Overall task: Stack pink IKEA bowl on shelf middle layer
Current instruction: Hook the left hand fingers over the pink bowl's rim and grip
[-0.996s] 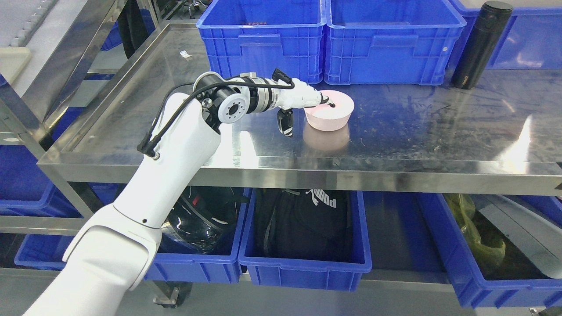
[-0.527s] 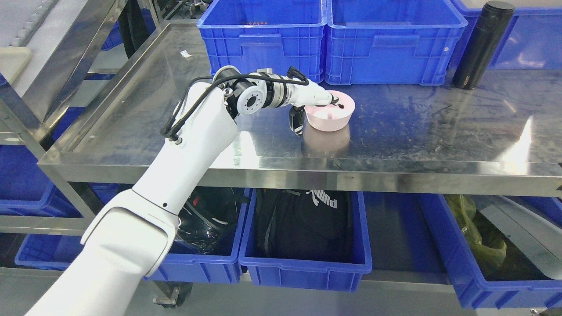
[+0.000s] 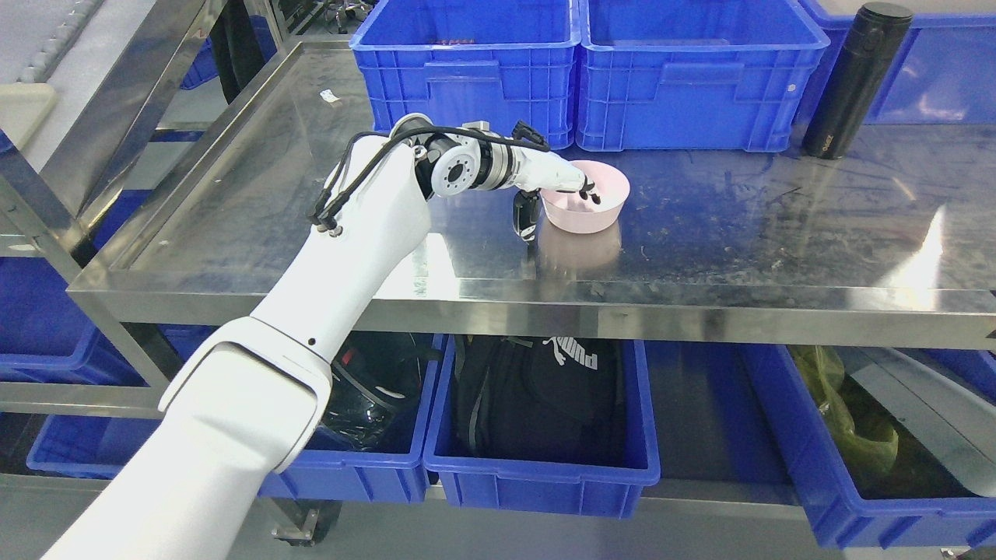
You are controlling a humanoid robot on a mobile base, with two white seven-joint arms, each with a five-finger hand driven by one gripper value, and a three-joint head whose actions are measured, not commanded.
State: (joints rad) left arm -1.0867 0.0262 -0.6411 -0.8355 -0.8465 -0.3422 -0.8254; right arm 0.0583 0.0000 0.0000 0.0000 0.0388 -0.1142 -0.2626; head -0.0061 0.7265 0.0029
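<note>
A pink bowl (image 3: 593,211) sits upright, mouth up, on the steel shelf (image 3: 739,225), just in front of the blue crates. My left hand (image 3: 562,196) reaches it from the left. Its dark-tipped fingers (image 3: 590,193) hook over the near-left rim into the bowl, and the thumb (image 3: 527,218) hangs outside the bowl's left wall. The hand is open over the bowl's rim. A faint reflection of the bowl shows on the steel right below it. The right arm is out of view.
Two blue crates (image 3: 467,66) (image 3: 692,70) stand directly behind the bowl. A black flask (image 3: 854,78) stands at the back right. Bare steel lies right of the bowl. Below the shelf, blue bins (image 3: 545,474) hold a black bag and other items.
My left arm has stretched forward and to the right. The bowl has stayed level with its inside showing, and the fingers sit deeper over its rim.
</note>
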